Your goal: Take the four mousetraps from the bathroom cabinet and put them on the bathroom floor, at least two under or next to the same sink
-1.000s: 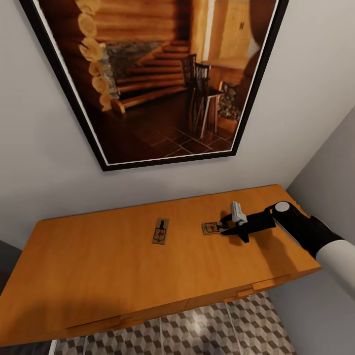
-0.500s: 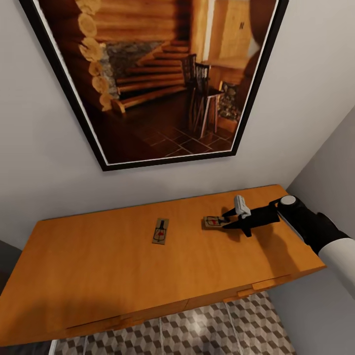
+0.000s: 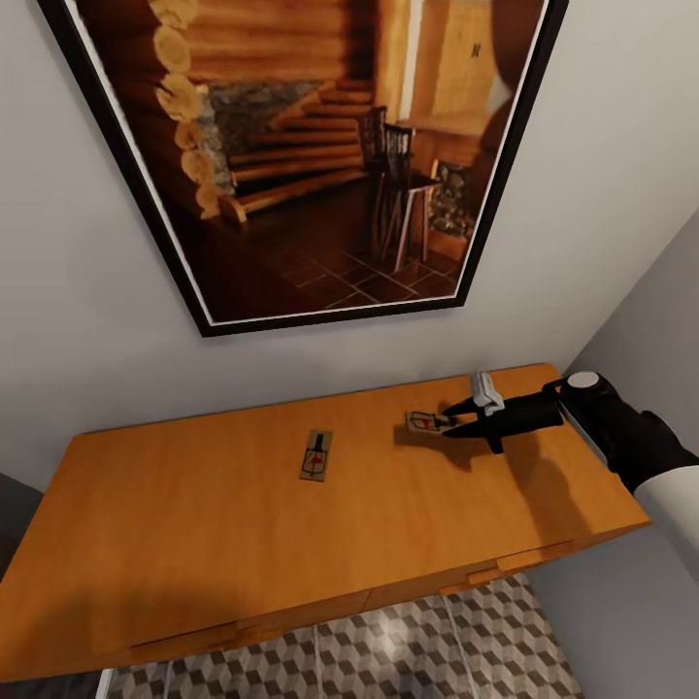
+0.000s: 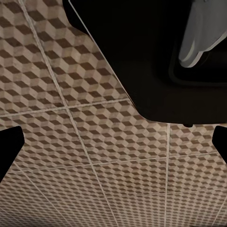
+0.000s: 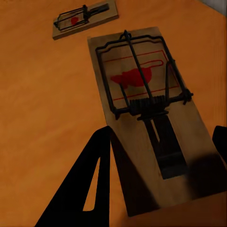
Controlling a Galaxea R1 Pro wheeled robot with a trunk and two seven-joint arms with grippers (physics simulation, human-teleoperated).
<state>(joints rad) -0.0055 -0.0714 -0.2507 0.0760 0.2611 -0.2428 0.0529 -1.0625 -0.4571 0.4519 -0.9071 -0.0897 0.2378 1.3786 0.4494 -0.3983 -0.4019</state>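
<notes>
The orange-brown cabinet (image 3: 194, 524) stands against the wall. One mousetrap (image 3: 316, 454) lies flat on its top near the middle. A second mousetrap (image 3: 425, 422) hangs just above the top at the right, casting a shadow, with my right gripper (image 3: 452, 419) shut on its near end. In the right wrist view the held mousetrap (image 5: 142, 94) sits between the dark fingers (image 5: 90, 179), and the other mousetrap (image 5: 85, 19) lies beyond it. My left gripper (image 4: 113, 146) is open over the cube-patterned bathroom floor (image 4: 71, 142). The bathroom sink is out of view.
A large black-framed picture (image 3: 311, 155) hangs on the wall above the cabinet. A grey side wall (image 3: 650, 320) closes in at the right, next to the cabinet's end. Cube-patterned floor tiles (image 3: 388, 641) show below the cabinet front, with drawer handles (image 3: 515, 563) along its edge.
My right gripper has risen and drawn back to the right, taking the right-hand mousetrap up off the cabinet top. The other mousetrap has stayed put.
</notes>
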